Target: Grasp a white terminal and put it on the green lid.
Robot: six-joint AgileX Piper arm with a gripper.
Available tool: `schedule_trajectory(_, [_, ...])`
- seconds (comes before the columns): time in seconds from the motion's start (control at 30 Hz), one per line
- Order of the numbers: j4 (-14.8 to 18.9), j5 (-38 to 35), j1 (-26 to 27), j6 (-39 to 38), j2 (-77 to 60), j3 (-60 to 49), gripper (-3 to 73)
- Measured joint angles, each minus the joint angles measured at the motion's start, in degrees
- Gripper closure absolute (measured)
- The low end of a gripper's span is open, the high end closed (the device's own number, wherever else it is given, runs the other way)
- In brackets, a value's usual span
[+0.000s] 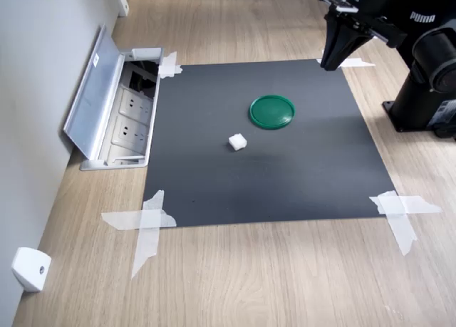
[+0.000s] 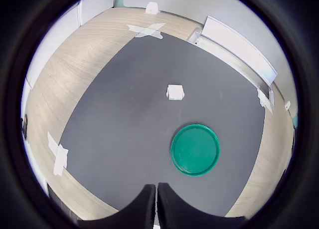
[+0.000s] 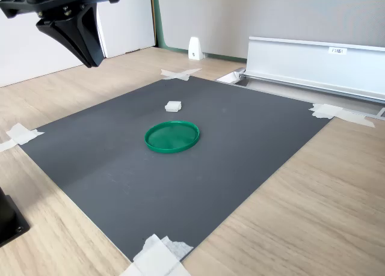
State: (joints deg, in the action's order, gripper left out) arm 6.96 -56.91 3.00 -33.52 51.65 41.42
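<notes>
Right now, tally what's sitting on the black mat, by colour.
White: 1, the white terminal
Green: 1, the green lid
Total: 2, lying apart. The gripper is shut and empty, above the mat.

Black arm (image 1: 427, 70), white "PUMA" lettering, tapered blk gripper (image 3: 91, 59).

The only readable word is "PUMA", in white letters on a black object (image 1: 427, 17) beside the robot arm in the first exterior view; the small label (image 3: 338, 50) on the grey flap is too small to read.
</notes>
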Motion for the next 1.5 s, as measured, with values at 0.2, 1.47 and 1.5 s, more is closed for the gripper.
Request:
schedule_trajectory(0.2, [-0.18,-1.19,0.0,-4.29,0.14,0.0,64.9])
schedule_trajectory(1.47, [-4.52,-2.32,-6.73,-10.66,17.77,19.83,13.1])
schedule_trajectory(1.5, [-4.52,-2.5,-8.12,-9.81,18.68,20.6,13.1])
